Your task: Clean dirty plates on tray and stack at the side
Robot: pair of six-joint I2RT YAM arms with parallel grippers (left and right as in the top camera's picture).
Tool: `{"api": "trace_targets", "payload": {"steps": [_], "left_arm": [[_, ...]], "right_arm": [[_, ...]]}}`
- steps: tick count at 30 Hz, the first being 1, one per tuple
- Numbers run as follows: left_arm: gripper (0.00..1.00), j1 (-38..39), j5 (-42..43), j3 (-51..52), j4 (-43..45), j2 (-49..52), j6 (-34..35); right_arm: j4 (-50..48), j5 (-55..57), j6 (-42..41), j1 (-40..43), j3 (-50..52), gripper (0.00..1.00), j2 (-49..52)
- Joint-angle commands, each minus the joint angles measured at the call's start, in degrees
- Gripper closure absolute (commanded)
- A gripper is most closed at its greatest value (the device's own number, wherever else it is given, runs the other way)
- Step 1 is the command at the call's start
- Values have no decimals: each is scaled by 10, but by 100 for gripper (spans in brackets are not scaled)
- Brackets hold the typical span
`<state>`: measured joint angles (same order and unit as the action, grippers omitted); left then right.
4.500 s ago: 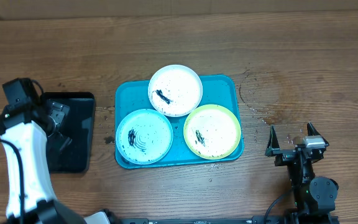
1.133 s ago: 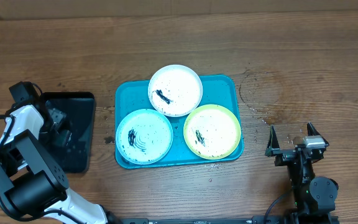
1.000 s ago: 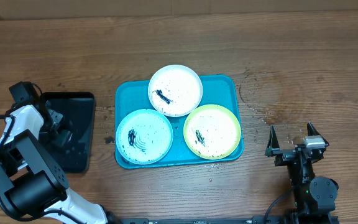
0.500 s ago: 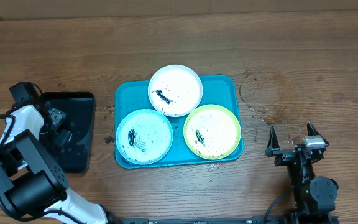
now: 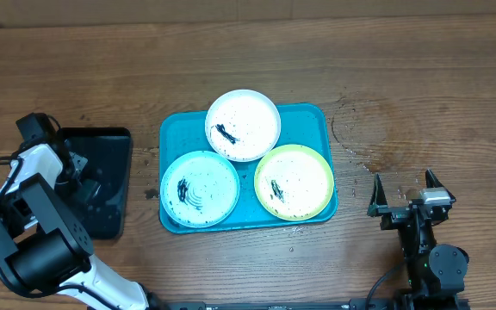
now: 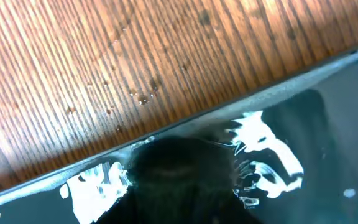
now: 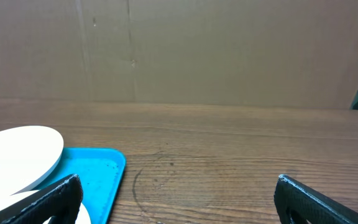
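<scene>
Plates [image 5: 244,125] crowd the tray [image 5: 313,114]; right claw [image 5: 403,182] spread wide, well clear of it, left claw [image 5: 82,172] unreadable in black tray [image 5: 115,188].

Left arm folds at nine o'clock, left claw [image 5: 83,176] tipped down, jaws hidden. At four o'clock the right claw [image 5: 406,196] sits level, fingers wide apart.

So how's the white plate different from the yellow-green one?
The white plate is white right to its edge; the yellow-green plate has a coloured rim. The white plate sits at the far side of the tray, poking past its edge; the yellow-green plate sits at the near right corner. Both are round, with black smears.
</scene>
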<state>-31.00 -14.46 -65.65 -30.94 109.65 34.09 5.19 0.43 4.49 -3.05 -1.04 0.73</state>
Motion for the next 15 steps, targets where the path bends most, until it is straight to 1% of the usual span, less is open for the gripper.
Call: {"api": "trace_targets", "payload": {"steps": [1, 7, 8, 9, 10, 15], "left_arm": [[96, -2, -12, 8, -14, 27, -7], [96, -2, 3, 8, -26, 27, -7], [82, -1, 19, 8, -33, 27, -7], [38, -1, 40, 8, -41, 27, -7], [0, -1, 70, 8, -53, 27, -7], [0, -1, 202, 8, -92, 27, -7]], "right_arm": [[-4, 1, 0, -3, 6, 0, -3], [-4, 1, 0, -3, 6, 0, -3], [-4, 1, 0, -3, 6, 0, -3], [-4, 1, 0, -3, 6, 0, -3], [-4, 1, 0, -3, 6, 0, -3], [-4, 1, 0, -3, 6, 0, -3]]}}
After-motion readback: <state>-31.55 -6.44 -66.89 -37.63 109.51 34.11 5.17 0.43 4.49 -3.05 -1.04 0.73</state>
